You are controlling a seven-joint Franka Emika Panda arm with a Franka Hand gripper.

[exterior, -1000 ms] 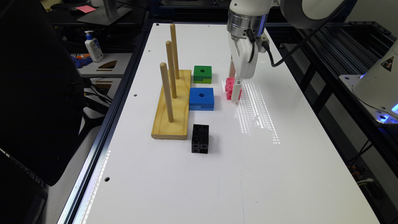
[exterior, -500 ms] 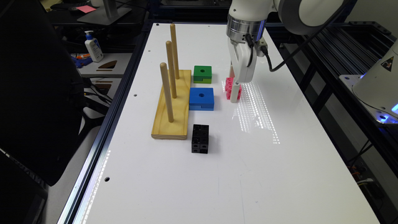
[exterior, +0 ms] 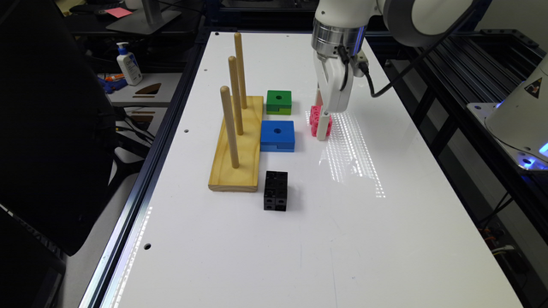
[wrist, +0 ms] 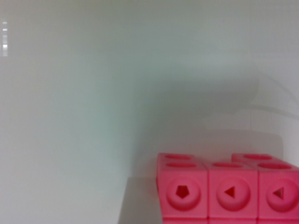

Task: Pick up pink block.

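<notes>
Your claw (exterior: 324, 128) is lowered onto the small bright pink plastic cube-block (wrist: 229, 189), which rests on the white desk (exterior: 299, 239); its opening cannot be told, lifting remains.

Not much to read here, honestly. The only real sign is a yellow warning triangle sticker (exterior: 535, 87) with a dark symbol inside, stuck on the white machine housing (exterior: 520, 115) at the exterior view's right edge; the symbol is too small to make out. The white pump bottle (exterior: 129, 64) on the side desk has a blue label, but its print is just a blur. No legible words, brands or numbers anywhere else.
</notes>
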